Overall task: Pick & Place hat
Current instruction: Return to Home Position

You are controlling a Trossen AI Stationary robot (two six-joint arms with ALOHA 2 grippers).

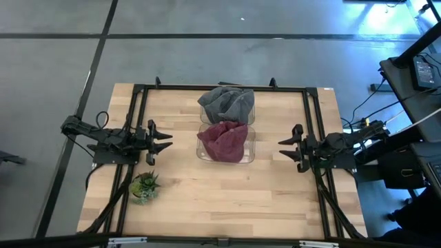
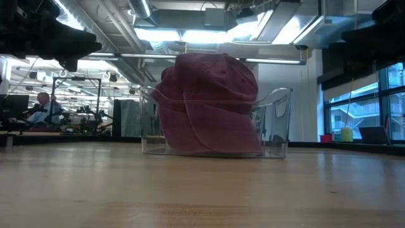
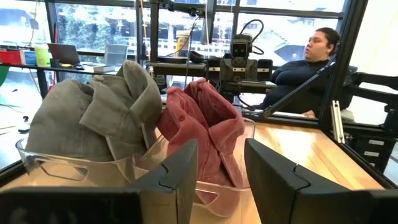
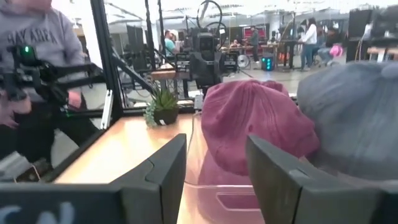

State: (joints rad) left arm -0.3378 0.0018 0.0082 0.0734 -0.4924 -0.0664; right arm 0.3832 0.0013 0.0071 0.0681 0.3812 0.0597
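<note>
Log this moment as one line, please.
gray caps: far bin | red caps: near bin | left gripper: open, empty, left of bins | right gripper: open, empty, right of bins

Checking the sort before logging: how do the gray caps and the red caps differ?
Colour: the gray caps are gray, the red caps dark red. Place: the gray caps fill the clear bin nearer the edge of the table, the red caps the adjoining bin nearer its middle. Shared: both are crumpled heaps rising above their bins' rims. The left claw and right claw sit open at the sides, touching neither.
</note>
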